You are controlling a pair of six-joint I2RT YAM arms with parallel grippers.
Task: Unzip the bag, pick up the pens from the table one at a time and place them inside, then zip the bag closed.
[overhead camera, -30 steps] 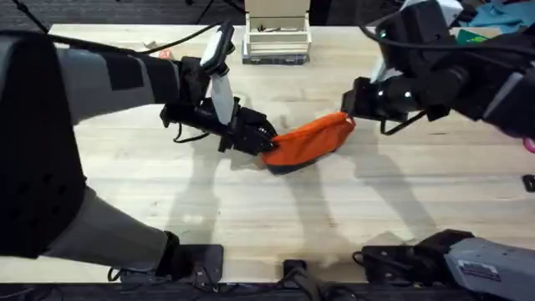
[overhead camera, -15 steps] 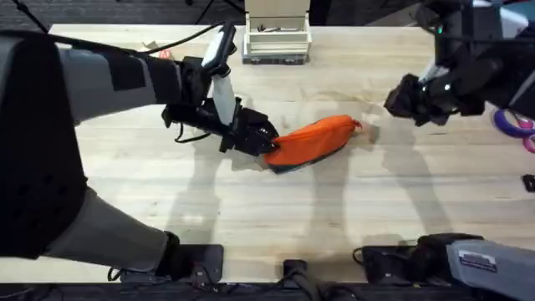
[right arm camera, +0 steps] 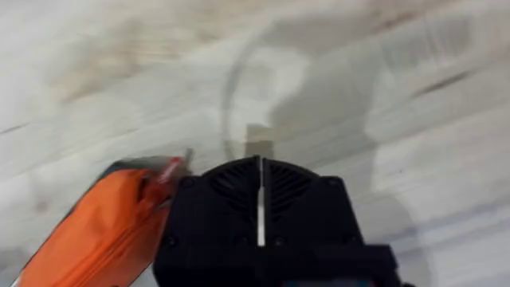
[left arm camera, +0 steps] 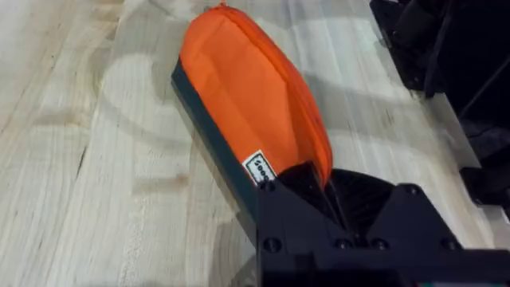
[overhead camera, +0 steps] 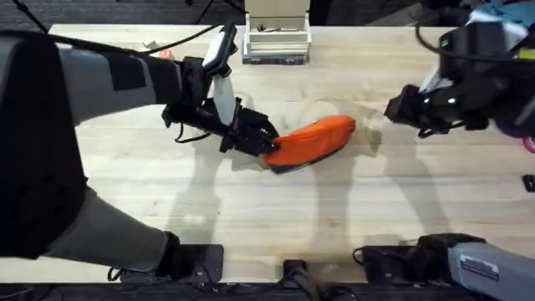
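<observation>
left gripper (overhead camera: 266, 142) is pinching the near end of the elongated bright orange fabric pouch (overhead camera: 311, 140), jaws clamped on the cloth; the left wrist view shows the bag's (left arm camera: 255, 104) end tucked between the black fingers, its dark underside showing along one edge and the zipper seam running shut along the top. the bag is lying on the light wooden plank tabletop (overhead camera: 251, 209), roughly mid-table, angled up toward the right.

change: a second ago the right gripper (overhead camera: 399, 109) was touching the bag's far end; it is now hanging well apart from it, out to the right, and the bag's far end has settled lower and flatter. in the right wrist view its two fingers (right arm camera: 259, 199) are meeting with just a thin line between them, nothing held, the orange end (right arm camera: 103, 223) sitting beside them. judging from the closed seam, the zip is looking done up, so this is probably the right arm letting go of the pull after the final closing step. no pens are lying on the table, which fits with them being inside.

around: a small pale box of oddments (overhead camera: 276, 38) is sitting at the far edge of the table; some purple and teal items (overhead camera: 518, 125) are lying by the right edge. nothing is crowding the bag. only risk: the left arm releasing and dragging the pouch along.
</observation>
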